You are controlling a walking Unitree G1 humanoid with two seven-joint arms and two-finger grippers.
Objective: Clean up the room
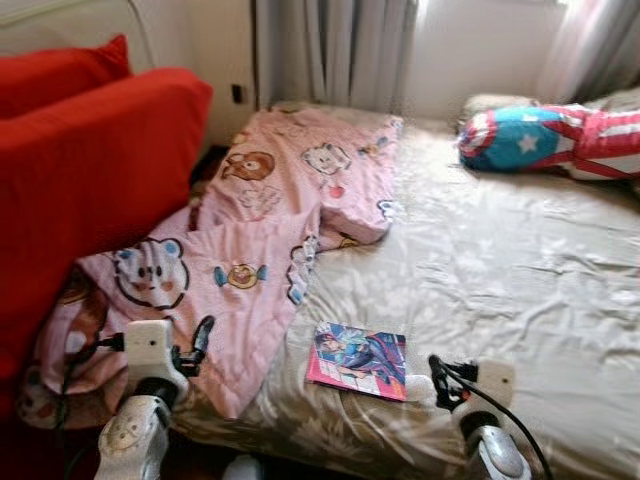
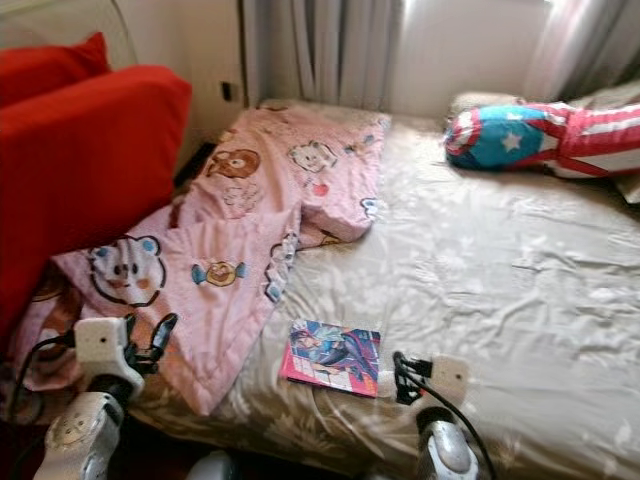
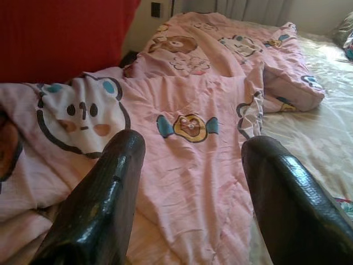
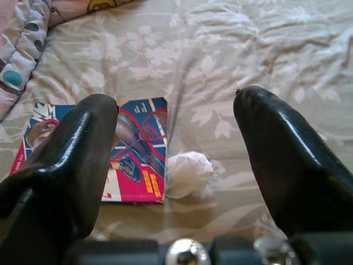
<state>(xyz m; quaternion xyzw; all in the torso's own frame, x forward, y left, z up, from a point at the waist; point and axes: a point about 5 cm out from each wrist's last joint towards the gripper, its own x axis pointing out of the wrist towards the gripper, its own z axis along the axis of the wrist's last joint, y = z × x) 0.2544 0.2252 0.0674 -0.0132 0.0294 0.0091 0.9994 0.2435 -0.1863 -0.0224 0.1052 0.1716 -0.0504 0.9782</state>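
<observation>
While the robot stands at the near edge of the bed (image 1: 500, 260), both arms reach out low over it, likely so it can pick things up. Nearest is the right gripper (image 4: 176, 160), with its two black fingers wide apart and nothing between them. It hovers over a small crumpled white paper ball (image 4: 188, 174), which lies right beside one comic book (image 1: 360, 361) on the beige sheet. My guess is the paper ball is rubbish and gets picked up first.

On the other side, the left gripper (image 3: 190, 182) also has its fingers spread apart and holds nothing. It points at the one pink blanket (image 1: 270, 230) with bears and candies on it. That blanket lies messy and bunched along the left side of the bed, so it probably needs folding.

Next to the blanket sit two big red cushions (image 1: 90, 170), stacked against the wall. Far back, by the grey curtains (image 1: 340, 50), rests one pillow (image 1: 550, 138) with stars and stripes, close to the head of the bed.
</observation>
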